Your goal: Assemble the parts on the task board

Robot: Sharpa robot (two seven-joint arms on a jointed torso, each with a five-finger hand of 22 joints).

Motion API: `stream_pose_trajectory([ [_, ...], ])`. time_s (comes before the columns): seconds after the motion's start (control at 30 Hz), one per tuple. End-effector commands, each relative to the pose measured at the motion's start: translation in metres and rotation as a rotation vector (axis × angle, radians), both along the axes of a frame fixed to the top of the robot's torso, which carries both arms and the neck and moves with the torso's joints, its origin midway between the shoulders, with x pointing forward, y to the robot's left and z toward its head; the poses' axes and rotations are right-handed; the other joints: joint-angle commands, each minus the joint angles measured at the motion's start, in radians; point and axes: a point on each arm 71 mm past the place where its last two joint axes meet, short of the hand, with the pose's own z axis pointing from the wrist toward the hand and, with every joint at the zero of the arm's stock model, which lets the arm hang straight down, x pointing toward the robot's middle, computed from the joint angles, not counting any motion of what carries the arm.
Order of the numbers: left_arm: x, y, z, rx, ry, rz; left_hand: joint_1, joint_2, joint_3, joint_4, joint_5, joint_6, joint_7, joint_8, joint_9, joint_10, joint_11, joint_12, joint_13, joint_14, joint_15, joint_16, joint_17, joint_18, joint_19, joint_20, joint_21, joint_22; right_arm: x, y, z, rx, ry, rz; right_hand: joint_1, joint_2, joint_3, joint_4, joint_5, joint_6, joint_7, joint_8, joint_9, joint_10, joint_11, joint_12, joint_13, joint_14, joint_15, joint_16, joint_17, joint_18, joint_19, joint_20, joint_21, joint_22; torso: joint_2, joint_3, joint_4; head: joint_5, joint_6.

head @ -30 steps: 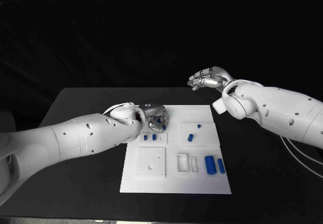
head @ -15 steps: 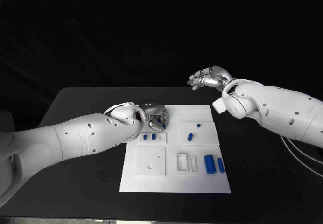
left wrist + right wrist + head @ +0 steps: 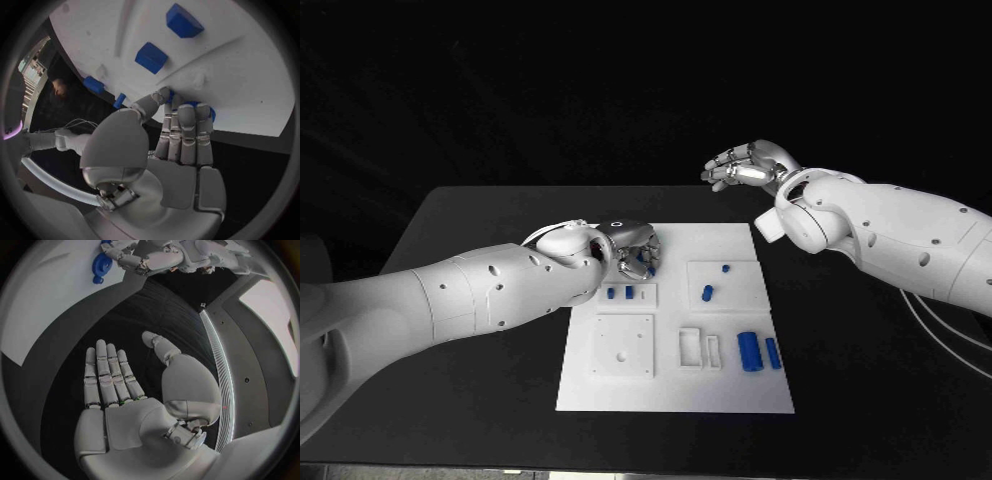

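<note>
On the board [image 3: 675,390] – left hand [image 3: 632,250] pinches a blue part [image 3: 201,109] (far edge); right hand [image 3: 750,168] raised, fingers apart, holding nothing.

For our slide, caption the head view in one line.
Left hand fingers reach onto the white task board among small blue parts; right hand waits open.

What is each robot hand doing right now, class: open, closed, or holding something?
Left robot hand: fingers closed on a blue part at the task board.
Right robot hand: open, holding nothing.
</note>
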Motion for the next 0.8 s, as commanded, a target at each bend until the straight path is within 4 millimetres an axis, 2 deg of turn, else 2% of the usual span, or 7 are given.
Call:
stream_pose_trajectory([
  [0.03,-0.007,0.002,-0.022,0.08,0.07,-0.016,0.002,0.015,0.002,-0.005,0.021,0.015,-0.002,0.007,0.003,0.015,0.0,0.002,0.003,0.012,-0.003,0.006,0.001,0.006,0.01,-0.032,0.007,0.015,0.0,0.001,0.001,-0.004,-0.008,0.011,-0.003,0.007,-0.001,0.002,0.006,-0.007,0.037,0.005,-0.001,-0.005,-0.002,0.006,-0.002,-0.005,0.002,-0.007,0.001,0.018,-0.002,0.002,-0.006,0.001,0.0,-0.0001,0.0001,0.0,0.001],
  [0.47,-0.011,0.007,-0.023,0.026,0.006,-0.024,-0.007,0.026,0.002,-0.011,0.063,0.034,-0.008,0.006,0.011,0.042,-0.008,-0.012,0.009,0.041,-0.012,0.01,-0.002,0.005,0.038,-0.045,0.011,0.012,0.0,0.001,0.0,-0.003,-0.007,0.011,-0.003,0.007,-0.001,0.002,0.006,-0.007,0.037,0.006,-0.001,-0.005,-0.002,0.006,-0.003,-0.005,0.002,-0.007,0.001,0.018,-0.002,0.003,-0.006,0.001,-0.001,0.0,-0.0003,0.002,0.008],
  [0.57,-0.013,0.01,-0.023,-0.005,0.002,-0.02,-0.013,0.029,0.001,-0.01,0.067,0.038,-0.01,0.007,0.015,0.051,-0.011,-0.015,0.011,0.049,-0.014,0.01,-0.004,0.005,0.045,-0.048,0.012,0.012,0.0,0.001,0.0,-0.003,-0.007,0.009,-0.004,0.007,-0.001,0.002,0.006,-0.007,0.037,0.006,-0.001,-0.005,-0.002,0.006,-0.003,-0.004,0.002,-0.007,0.001,0.018,-0.002,0.003,-0.006,0.002,0.0,0.0004,-0.0014,0.003,0.015],
  [0.8,-0.015,0.016,-0.022,-0.03,0.0,-0.011,-0.016,0.029,0.001,-0.012,0.069,0.043,-0.012,0.007,0.019,0.058,-0.014,-0.018,0.013,0.057,-0.017,0.009,-0.006,0.006,0.053,-0.052,0.013,0.011,0.0,0.001,0.0,-0.003,-0.008,0.011,-0.004,0.008,-0.001,0.003,0.006,-0.007,0.037,0.006,-0.002,-0.005,-0.002,0.006,-0.003,-0.004,0.002,-0.007,0.002,0.018,-0.002,0.003,-0.006,0.002,-0.001,0.0003,0.0005,0.004,0.019],
])
